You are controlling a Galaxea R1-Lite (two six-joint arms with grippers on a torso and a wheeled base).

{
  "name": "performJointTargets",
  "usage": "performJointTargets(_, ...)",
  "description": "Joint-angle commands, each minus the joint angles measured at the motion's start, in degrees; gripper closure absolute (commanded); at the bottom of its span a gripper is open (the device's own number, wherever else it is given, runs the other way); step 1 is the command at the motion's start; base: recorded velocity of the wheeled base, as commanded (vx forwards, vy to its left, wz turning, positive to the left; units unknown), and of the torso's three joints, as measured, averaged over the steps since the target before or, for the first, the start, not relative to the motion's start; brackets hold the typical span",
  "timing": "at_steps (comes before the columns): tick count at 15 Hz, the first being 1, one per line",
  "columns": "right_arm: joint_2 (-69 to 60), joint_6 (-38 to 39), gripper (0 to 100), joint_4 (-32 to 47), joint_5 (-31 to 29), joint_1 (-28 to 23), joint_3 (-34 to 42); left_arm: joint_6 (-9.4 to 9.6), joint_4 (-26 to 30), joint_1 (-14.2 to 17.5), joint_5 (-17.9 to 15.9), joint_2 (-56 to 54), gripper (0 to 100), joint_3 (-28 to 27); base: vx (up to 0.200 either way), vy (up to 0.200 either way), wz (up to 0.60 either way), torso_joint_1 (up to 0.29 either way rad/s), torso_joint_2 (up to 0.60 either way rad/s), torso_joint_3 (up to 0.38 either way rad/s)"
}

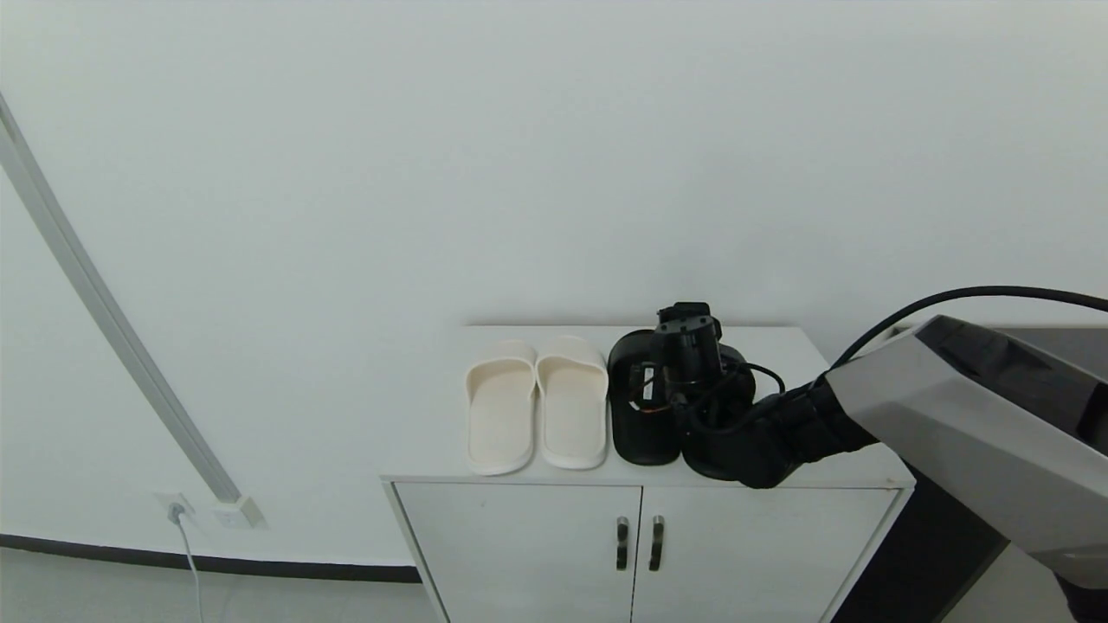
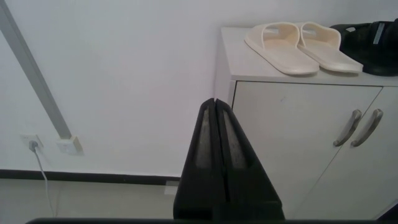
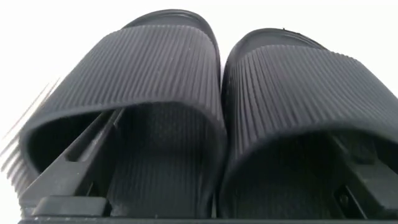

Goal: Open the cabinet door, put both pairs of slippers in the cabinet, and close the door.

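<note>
A pair of black slippers [image 1: 639, 428] stands on the right half of the white cabinet top [image 1: 801, 350], beside a pair of cream slippers [image 1: 537, 405]. My right gripper [image 1: 686, 346] lies over the black pair. In the right wrist view it [image 3: 214, 165] is open, with one finger [image 3: 78, 155] under each ribbed strap of the black slippers [image 3: 155, 68]. Both cabinet doors are shut, their dark handles [image 1: 638, 543] side by side. My left gripper [image 2: 215, 106] is shut and empty, low and to the left of the cabinet [image 2: 292, 124], with the cream slippers [image 2: 301, 46] above.
A white wall rises right behind the cabinet. A grey conduit [image 1: 104, 311] runs slantwise down the wall to a socket with a plugged-in cable [image 1: 179, 515] at lower left. Bare floor lies to the left of the cabinet.
</note>
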Motion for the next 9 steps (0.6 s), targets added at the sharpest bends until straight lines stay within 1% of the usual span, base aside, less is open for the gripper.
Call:
performJointTargets(1,0.95,0.01,100,-0.12,0.0,-0.27,-0.53,-0.01,0.0,0.02,0.02,0.0,100,0.0,0.0,0.0,0.0,0.0,0.0,0.0)
performJointTargets(9,-0.9,0.01,100,-0.12,-1.32,0.26,0.08,-0.01,0.0,0.02,-0.07,0.0,100,0.0,0.0,0.0,0.0,0.0,0.0,0.0)
